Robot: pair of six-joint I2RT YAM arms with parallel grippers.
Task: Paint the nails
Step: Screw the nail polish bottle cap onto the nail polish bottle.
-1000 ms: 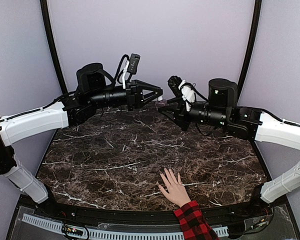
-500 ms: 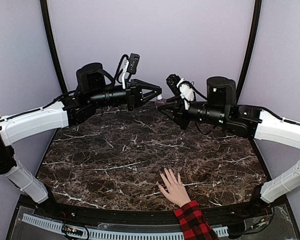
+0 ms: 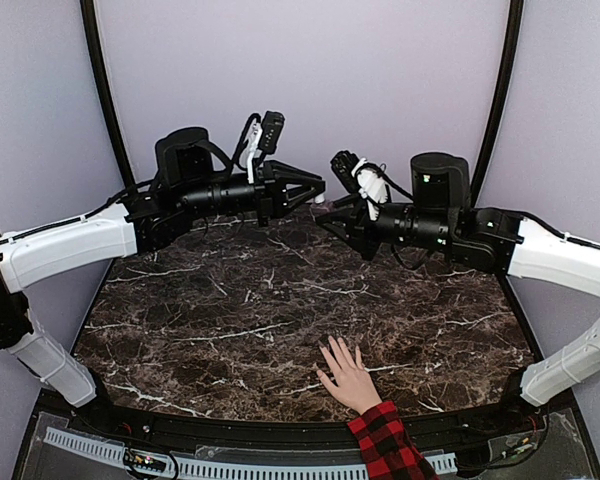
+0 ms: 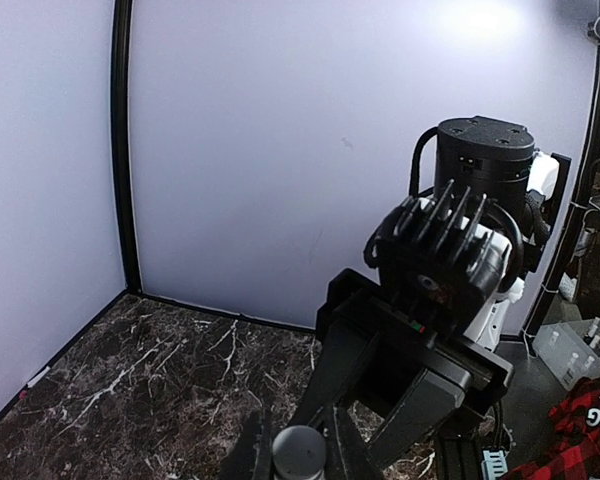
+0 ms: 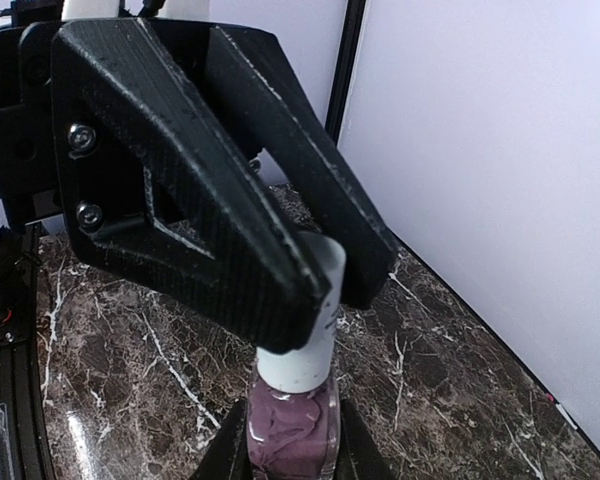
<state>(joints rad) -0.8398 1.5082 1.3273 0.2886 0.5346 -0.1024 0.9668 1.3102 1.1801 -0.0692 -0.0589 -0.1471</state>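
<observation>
L gripper (image 5: 330,285) clamped cap (image 5: 298,365); bottle (image 5: 290,425) in R-wrist and top views.

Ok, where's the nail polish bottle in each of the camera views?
Top external: polish bottle at far centre, where left claw and right claw meet.
Left wrist: only its cap top, bottom centre.
Right wrist: lower centre, purple, white cap pinched by the left claw.
Shared landmark: the dark marble table under it.
</observation>
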